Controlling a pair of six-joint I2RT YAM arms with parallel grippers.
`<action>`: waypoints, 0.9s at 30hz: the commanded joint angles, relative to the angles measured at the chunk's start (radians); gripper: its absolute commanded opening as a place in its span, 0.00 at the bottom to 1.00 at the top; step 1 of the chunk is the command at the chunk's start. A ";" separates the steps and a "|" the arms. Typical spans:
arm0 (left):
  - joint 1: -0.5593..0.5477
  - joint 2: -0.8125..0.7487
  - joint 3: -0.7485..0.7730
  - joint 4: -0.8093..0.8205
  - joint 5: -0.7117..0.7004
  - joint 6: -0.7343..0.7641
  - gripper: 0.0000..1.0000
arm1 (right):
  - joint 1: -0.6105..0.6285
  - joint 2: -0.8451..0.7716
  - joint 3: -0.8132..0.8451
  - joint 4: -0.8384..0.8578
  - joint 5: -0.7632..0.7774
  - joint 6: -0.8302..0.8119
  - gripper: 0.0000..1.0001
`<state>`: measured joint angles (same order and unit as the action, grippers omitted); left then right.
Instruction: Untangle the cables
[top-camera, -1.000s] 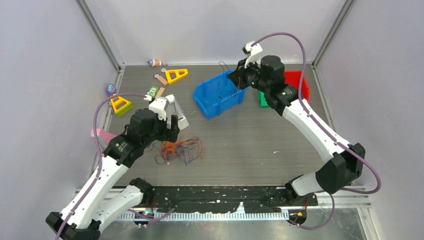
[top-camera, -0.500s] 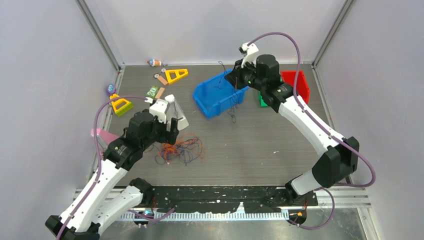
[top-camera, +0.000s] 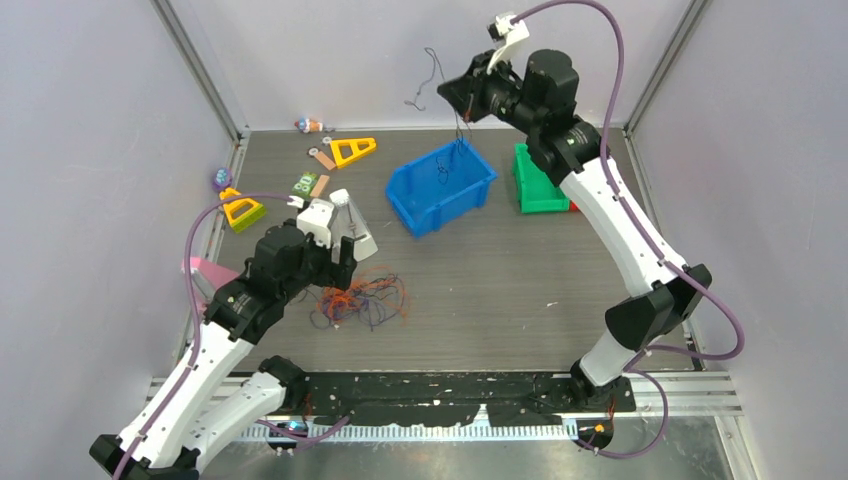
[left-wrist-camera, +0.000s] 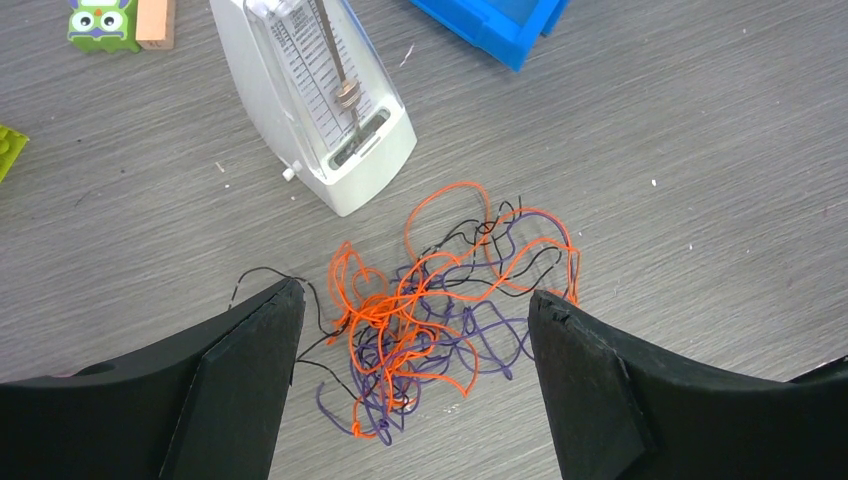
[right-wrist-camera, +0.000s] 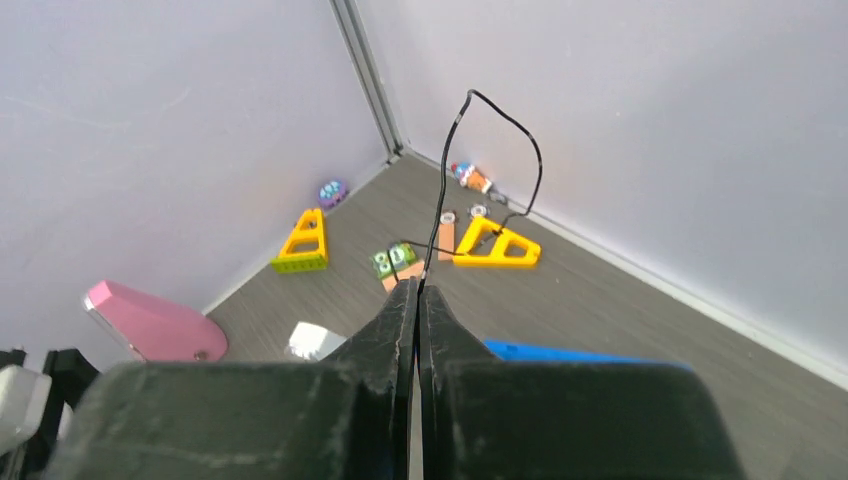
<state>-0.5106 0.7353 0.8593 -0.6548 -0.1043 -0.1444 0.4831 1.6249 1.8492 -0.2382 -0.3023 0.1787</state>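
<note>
Our left tool (top-camera: 343, 268) is hovering low over the counter (top-camera: 520, 290) in the overhead view, jaws spread wide and gripping nothing. We are seeing the tangle of cables (top-camera: 360, 298) lying on the counter just beyond its fingertips, orange, purple and black strands looping through one another. A white metronome (top-camera: 350, 228) is standing just behind that tool. Our right tool (top-camera: 447, 92) is raised high, with its jaws pressed shut on a black strand (top-camera: 458, 140). The strand is hanging from its tip down to a blue bin (top-camera: 455, 208) directly beneath, and a short end is curling up ahead of the tip. We cannot tell whether the strand is touching the bin's floor. A green bin (top-camera: 540, 190) is sitting below that tool's wrist.

From the left wrist, we are looking between two black fingers (left-wrist-camera: 240, 380) standing far apart. The tangle is lying between them and slightly ahead, touching neither. The metronome is standing ahead and to the left of the tool, and a corner of the blue bin is showing far ahead.

From the right wrist, we are seeing both fingers (right-wrist-camera: 390, 330) pressed together, pinching the black strand at their tips. It is rising ahead of the tool and arching over to the right. Far below the tool, two yellow triangles (right-wrist-camera: 500, 245) and a pink object (right-wrist-camera: 150, 320) are lying on the counter.
</note>
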 joint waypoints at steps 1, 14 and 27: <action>-0.002 -0.008 -0.001 0.039 -0.012 0.020 0.83 | 0.003 0.071 0.108 -0.010 -0.045 0.027 0.05; -0.002 -0.002 -0.002 0.038 -0.024 0.023 0.83 | 0.000 0.172 -0.275 0.368 0.015 0.095 0.05; -0.002 0.003 -0.001 0.040 -0.028 0.026 0.83 | 0.000 0.104 -0.545 0.317 0.122 0.090 0.05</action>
<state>-0.5106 0.7364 0.8539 -0.6544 -0.1230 -0.1295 0.4828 1.8080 1.3354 0.0650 -0.2455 0.2764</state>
